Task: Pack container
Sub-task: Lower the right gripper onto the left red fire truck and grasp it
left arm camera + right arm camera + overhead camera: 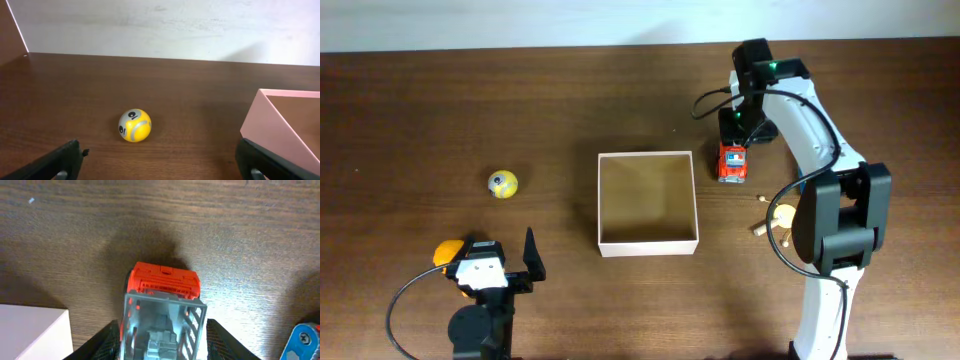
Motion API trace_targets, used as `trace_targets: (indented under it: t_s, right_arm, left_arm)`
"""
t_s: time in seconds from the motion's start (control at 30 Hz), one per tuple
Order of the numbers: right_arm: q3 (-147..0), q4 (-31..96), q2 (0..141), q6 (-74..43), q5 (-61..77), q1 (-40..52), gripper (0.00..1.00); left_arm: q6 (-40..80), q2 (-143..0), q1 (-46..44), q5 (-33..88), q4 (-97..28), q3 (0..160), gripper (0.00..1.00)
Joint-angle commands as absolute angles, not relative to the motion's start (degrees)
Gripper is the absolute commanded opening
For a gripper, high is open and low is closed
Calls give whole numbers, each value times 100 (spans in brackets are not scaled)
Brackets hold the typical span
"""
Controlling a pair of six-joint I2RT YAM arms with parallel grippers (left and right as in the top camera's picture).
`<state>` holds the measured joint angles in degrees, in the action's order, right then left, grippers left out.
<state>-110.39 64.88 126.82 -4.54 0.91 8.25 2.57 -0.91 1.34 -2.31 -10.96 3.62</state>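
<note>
Right gripper sits above the truck, just beside the box (squeezing or not, I can't tell). Grab its middle, then lift straight up. Left gripper is wide open.

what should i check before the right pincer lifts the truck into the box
1. Truck between the right pincer fingers: not yet, it is below them
2. Firm grip on truck: cannot tell
3. Box empty, open side up: ok
4. Nothing between truck and box: ok
5. Left pincer open, apart from box: ok
6. Ball left of box, off the path: ok
</note>
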Motion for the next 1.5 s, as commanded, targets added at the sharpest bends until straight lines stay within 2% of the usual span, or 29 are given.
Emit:
trace_targets:
  t_s: [0.0, 0.2, 0.3, 0.37, 1.47]
  right_arm:
    - [-11170, 6495, 12713, -484, 119, 825, 50]
    - [-11157, 6462, 12713, -486, 121, 825, 51]
    - [-11124, 6423, 12713, -486, 123, 825, 60]
    - [-11065, 6379, 12713, -486, 123, 825, 61]
    - [-10357, 6055, 12713, -491, 301, 829, 61]
  left_arm:
    - [148, -62, 117, -165, -1074, 316, 99]
    - [148, -62, 117, -165, -1074, 316, 99]
    - [148, -62, 117, -165, -1074, 316, 99]
    - [148, -62, 117, -165, -1074, 316, 99]
    - [148, -62, 117, -165, -1074, 316, 99]
